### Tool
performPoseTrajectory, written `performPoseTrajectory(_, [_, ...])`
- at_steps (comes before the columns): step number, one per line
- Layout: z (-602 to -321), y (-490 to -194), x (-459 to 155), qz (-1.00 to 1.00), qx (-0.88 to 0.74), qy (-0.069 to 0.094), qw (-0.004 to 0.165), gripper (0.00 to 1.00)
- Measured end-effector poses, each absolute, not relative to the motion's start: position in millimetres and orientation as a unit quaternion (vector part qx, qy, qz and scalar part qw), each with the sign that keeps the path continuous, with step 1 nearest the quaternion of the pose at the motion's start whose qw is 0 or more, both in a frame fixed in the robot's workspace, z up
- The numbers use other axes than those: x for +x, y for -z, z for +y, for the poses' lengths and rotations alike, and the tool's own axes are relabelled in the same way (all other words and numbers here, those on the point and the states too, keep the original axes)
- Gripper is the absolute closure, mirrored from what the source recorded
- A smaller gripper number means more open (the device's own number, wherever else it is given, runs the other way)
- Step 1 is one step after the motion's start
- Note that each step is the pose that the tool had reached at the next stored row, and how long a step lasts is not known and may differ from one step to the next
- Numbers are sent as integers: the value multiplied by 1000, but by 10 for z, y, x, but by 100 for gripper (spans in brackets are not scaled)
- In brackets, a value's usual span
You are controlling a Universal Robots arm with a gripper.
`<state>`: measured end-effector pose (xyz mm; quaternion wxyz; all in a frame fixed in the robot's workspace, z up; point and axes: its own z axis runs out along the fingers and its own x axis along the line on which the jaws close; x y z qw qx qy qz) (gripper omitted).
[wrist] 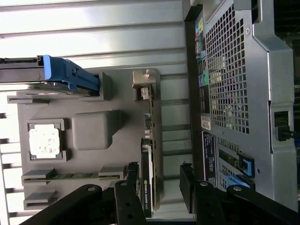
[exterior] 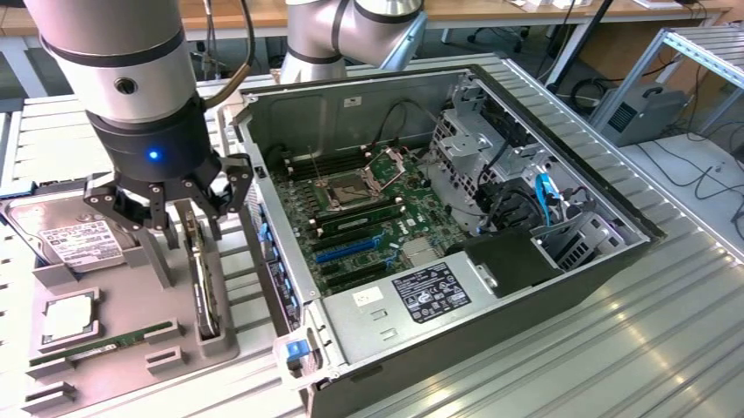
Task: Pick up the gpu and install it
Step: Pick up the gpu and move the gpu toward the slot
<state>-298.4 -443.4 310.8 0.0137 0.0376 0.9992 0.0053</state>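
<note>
A robot arm hangs over a grey tray (exterior: 128,300) on a ribbed metal desk (exterior: 651,348), just beside an open computer case (exterior: 305,117) lying on its side with its circuit board exposed. The arm's black pincer (exterior: 200,228) is low over the edge of the tray nearest the case. There the gpu (exterior: 207,292), a thin black card, stands on its long edge in a slot.

In the wrist view the pincer (wrist: 159,171) is open, its 2 fingers (wrist: 132,180) straddling the gpu (wrist: 146,187). One finger sits close against the card's black face and the other stands clear on the opposite side. It seems no finger is pressing on the card yet, though the near one is too close to be sure. The silvery bracket strip stands across the card's end toward the far end of the tray (wrist: 126,140).

The tray also holds a boxy silver hard drive (exterior: 76,244) with a white label, a square processor chip (exterior: 70,318) and a narrow green memory stick (exterior: 99,344), all well apart from the pincer. In the wrist view, the case's perforated back panel (wrist: 243,70) rises just beside the tray.
</note>
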Motion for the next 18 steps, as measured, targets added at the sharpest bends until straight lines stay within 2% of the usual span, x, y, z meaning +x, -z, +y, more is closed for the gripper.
performPoseTrajectory(18, [-4434,-3029,-3016,999,38,-5,14,52])
